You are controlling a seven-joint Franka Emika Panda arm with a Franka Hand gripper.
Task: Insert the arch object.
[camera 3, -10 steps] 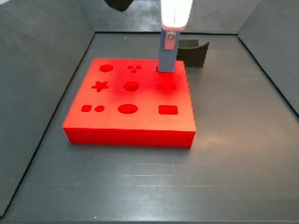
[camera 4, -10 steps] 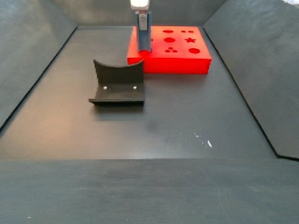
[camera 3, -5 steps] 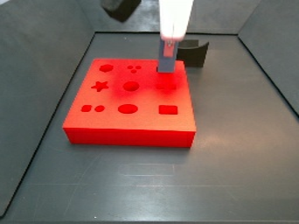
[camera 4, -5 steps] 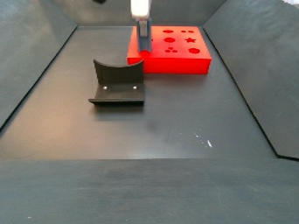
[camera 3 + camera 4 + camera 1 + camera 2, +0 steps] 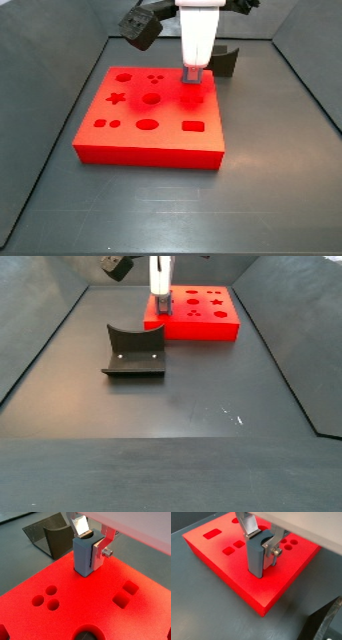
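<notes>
Two silver fingers (image 5: pixel 81 526) of the gripper (image 5: pixel 90 543) are clamped on the arch object (image 5: pixel 85 558), held upright between the jaws with its lower end sunk into the red block (image 5: pixel 73 597) directly beneath them on the desk (image 5: pixel 201 205).
</notes>
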